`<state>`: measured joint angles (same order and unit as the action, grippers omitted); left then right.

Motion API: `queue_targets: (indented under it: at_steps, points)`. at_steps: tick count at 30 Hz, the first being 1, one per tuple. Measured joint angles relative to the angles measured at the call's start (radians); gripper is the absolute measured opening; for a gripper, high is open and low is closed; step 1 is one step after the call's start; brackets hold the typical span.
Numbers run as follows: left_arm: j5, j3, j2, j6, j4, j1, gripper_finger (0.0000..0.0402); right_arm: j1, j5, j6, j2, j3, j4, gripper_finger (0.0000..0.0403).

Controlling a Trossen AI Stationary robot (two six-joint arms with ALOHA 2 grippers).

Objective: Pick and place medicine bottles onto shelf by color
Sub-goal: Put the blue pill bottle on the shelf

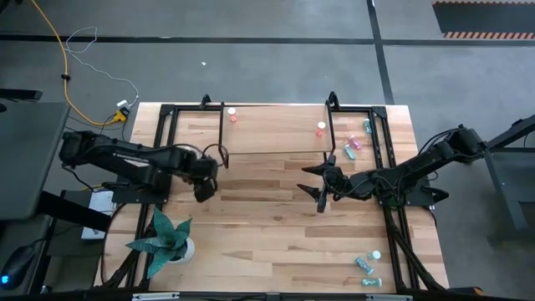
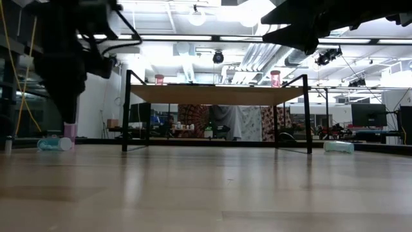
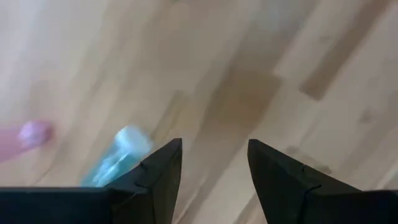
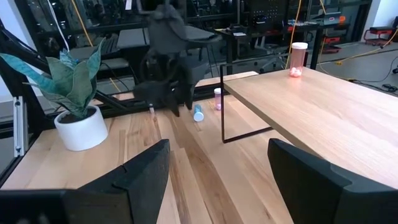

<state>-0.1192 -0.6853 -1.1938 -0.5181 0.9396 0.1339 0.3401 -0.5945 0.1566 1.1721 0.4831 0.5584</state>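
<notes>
Teal bottle [image 3: 118, 158] lying on surface just beside left tool [image 3: 214, 165], fingers apart, empty.
Likely light, hard, prone to rolling; best pinched across body. Right tool [image 4: 217, 168] open near shelf [image 4: 323, 112].

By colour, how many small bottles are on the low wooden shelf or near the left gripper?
Pink or red bottles with white caps: 3, two on the shelf at and, one near the left gripper
Teal bottle: 1, lying near it
Total: 4
</notes>
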Motion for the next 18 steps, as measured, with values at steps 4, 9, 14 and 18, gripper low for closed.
queue_targets:
  at_steps: [4,9,14,18]
  points:
    - [0.003,-0.033,-0.060,0.065,0.110,0.069,0.0173,0.000,0.000,0.000,0.000,0.000,0.000,0.0262]
    - [0.018,-0.033,-0.130,0.295,0.197,0.141,0.0173,0.000,0.000,0.000,0.000,0.000,0.000,0.0261]
    - [0.009,-0.033,-0.191,0.338,0.203,0.170,0.0173,0.000,0.000,0.000,0.000,0.000,0.000,0.0262]
    - [-0.006,-0.033,-0.224,0.331,0.203,0.166,0.0173,0.000,0.000,0.000,0.000,0.000,0.000,0.0262]
